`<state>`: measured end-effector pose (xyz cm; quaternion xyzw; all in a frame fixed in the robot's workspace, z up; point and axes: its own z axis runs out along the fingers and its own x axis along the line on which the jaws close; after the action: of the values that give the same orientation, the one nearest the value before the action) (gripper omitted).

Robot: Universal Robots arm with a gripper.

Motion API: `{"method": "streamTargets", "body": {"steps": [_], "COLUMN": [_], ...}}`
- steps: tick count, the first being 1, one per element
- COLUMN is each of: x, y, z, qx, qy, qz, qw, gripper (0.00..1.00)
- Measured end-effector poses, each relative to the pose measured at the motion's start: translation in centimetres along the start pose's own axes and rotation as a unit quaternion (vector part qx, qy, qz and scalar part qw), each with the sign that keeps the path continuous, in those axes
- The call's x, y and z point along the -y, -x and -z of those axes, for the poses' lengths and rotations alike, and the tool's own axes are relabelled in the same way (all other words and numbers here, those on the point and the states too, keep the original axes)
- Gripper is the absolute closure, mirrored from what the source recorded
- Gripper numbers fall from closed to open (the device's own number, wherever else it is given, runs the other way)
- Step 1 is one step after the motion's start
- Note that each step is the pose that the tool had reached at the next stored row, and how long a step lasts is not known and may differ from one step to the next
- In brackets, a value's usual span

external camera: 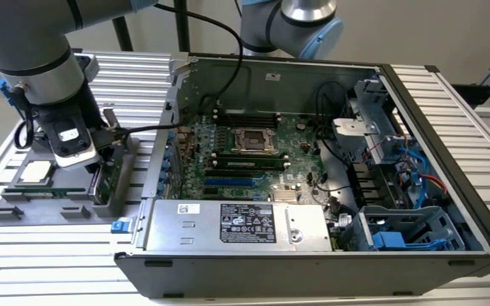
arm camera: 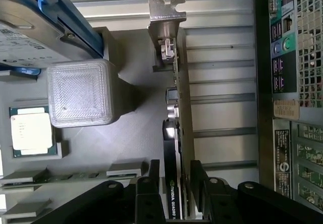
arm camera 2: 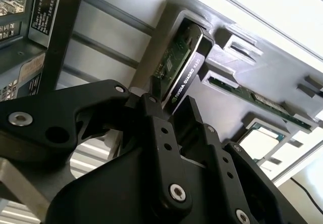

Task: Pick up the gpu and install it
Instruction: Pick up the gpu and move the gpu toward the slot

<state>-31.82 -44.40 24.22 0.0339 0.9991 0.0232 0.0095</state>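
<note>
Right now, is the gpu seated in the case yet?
No. In the first wrist view the gpu stands on edge in the grey holder outside the case, with the gripper at one end.

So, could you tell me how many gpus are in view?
1: the gpu stands on edge in the grey tray, at the gripper, beside the computer case. Others may be hidden.

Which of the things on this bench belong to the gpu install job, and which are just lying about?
Part of the job: the gpu, standing on edge in the grey holder; the gripper straddling it; the open computer case.
Just lying about: the processor chip, the memory stick, the hard drive.
</note>
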Motion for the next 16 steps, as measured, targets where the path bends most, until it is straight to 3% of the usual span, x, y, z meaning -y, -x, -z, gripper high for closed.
{"method": "streamTargets", "body": {"steps": [16], "x": [-0.08], "y": [-0.03], "z": [-0.45], "qx": [-0.0001], "qy": [0.0], "qz": [0.003], "qw": [1.0], "gripper": [0.0]}}
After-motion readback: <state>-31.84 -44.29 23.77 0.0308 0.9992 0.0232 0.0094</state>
